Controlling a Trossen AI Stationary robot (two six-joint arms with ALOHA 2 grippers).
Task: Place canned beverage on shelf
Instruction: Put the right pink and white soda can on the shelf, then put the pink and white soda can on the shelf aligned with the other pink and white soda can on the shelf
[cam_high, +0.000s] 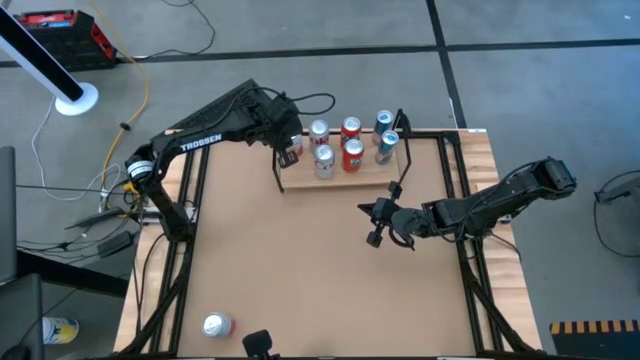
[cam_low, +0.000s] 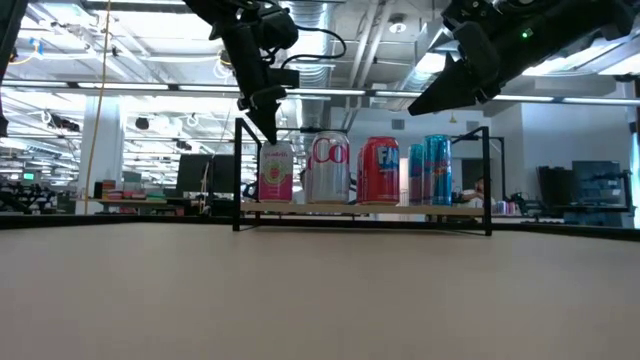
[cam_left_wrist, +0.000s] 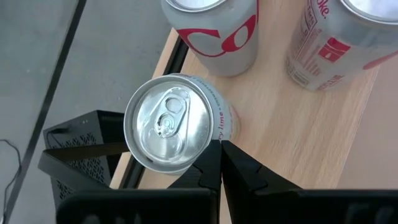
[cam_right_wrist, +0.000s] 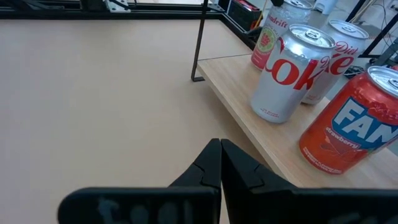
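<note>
The brown tabletop (cam_high: 300, 260) fills the scene, and at its far edge sits the shelf (cam_high: 340, 176), now carrying a cluster of cans. The pink-labelled can (cam_low: 276, 172) stands at the shelf's left end, upright, beside a silver cola can (cam_low: 329, 168). The left gripper (cam_high: 284, 152) hovers just above it, fingers pressed together on nothing — so it looks set down. The right gripper (cam_high: 378, 222), also closed and empty, waits over the table near the shelf's right end. One more can (cam_high: 217, 325) lies at the near edge — smooth, rigid, probably thin-walled; I'd take it around mid-body.
</note>
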